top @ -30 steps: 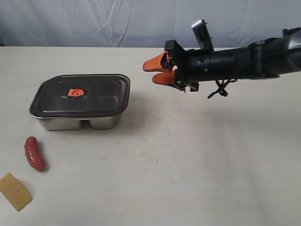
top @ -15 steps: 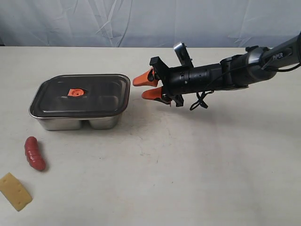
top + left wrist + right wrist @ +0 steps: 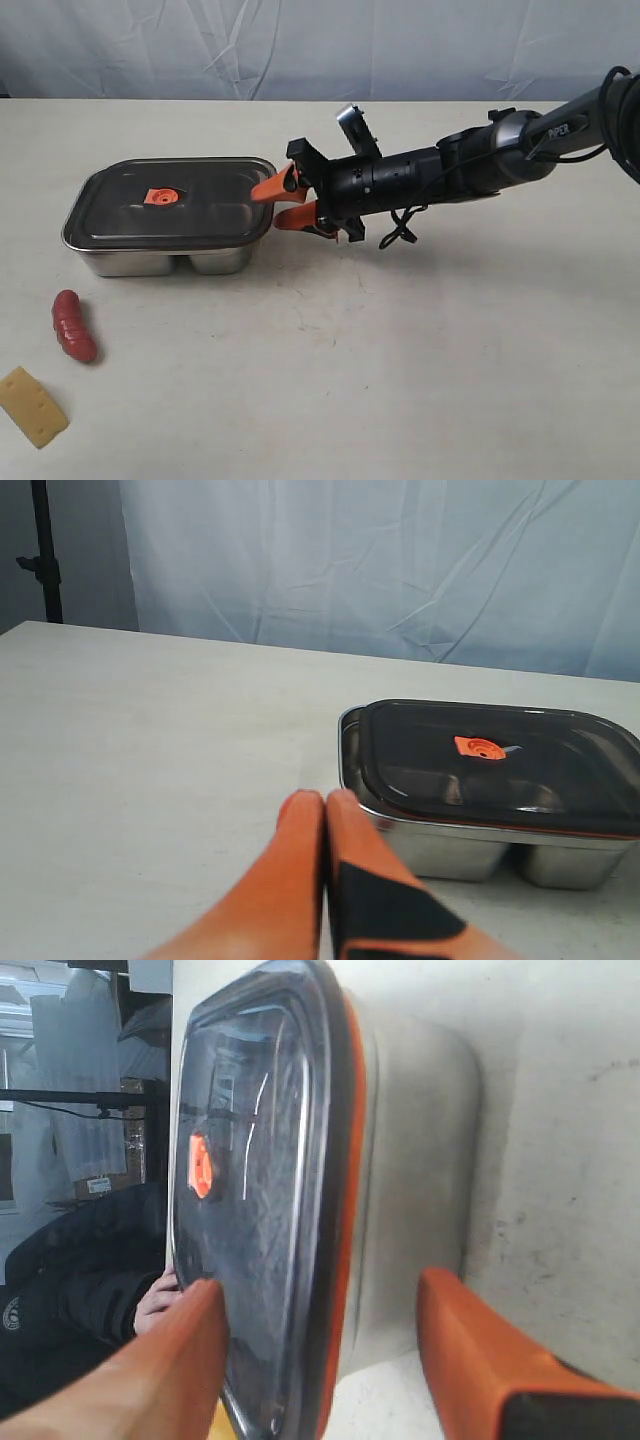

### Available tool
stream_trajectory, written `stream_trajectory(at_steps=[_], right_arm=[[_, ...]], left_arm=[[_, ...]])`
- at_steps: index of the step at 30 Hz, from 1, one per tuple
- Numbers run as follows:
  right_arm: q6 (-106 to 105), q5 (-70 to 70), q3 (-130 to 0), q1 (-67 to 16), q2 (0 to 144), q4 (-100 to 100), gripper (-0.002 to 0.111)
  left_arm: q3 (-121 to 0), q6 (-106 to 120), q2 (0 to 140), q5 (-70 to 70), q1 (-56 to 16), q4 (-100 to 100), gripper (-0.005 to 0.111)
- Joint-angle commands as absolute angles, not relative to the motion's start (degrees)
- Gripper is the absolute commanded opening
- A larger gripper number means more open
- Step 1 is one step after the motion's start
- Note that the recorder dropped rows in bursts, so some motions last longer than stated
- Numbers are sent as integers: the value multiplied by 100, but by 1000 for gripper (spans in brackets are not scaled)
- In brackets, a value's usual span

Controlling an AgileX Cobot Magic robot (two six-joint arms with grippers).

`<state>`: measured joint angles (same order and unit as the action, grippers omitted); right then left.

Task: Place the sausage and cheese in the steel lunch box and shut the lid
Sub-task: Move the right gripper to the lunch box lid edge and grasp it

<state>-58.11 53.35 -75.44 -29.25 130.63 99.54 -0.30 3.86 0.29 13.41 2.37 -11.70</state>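
The steel lunch box point(image 3: 150, 260) stands at the left of the table with the dark lid point(image 3: 200, 215) lying on it, orange valve tab point(image 3: 160, 197) up. My right gripper point(image 3: 270, 208) is open, one finger above the lid's right edge and one below it beside the box wall. In the right wrist view the lid point(image 3: 260, 1160) and its orange rim lie between the spread fingers point(image 3: 470, 1340). The red sausage point(image 3: 74, 325) and yellow cheese point(image 3: 32, 407) lie in front of the box. My left gripper point(image 3: 325, 800) is shut and empty, near the box point(image 3: 450, 845).
A pale cloth backdrop point(image 3: 300, 45) hangs behind the beige table point(image 3: 400, 350). A dark stand point(image 3: 40, 550) shows at the table's far corner in the left wrist view. A person's hand point(image 3: 155, 1305) shows beyond the box in the right wrist view.
My right arm has moved left and down towards the box, and its open fingers now straddle the lid's right edge. The box, sausage and cheese have not moved.
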Motion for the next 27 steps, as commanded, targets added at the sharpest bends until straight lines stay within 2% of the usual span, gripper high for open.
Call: stream_trajectory(at_steps=[1,18,20,24,27], right_arm=[[-5841,5374,-7577,-3010,13043,9995,55],[-5804,5363,-7577,-3033,13043,9995,54],[-5746,5363,-7577,-3033,13043,9995,47],[-5679,5363,-7577,-3033,13043,9995,21],[-5634,5375,-7577,-3033,13043,9995,9]], left_arm=[[0,390,0,1326,214,-1192,0],[0,390,0,1326,214,-1192,0],[0,390,0,1326,214,-1192,0],[0,390,0,1326,214,-1192,0],[0,390,0,1326,214,-1192,0]])
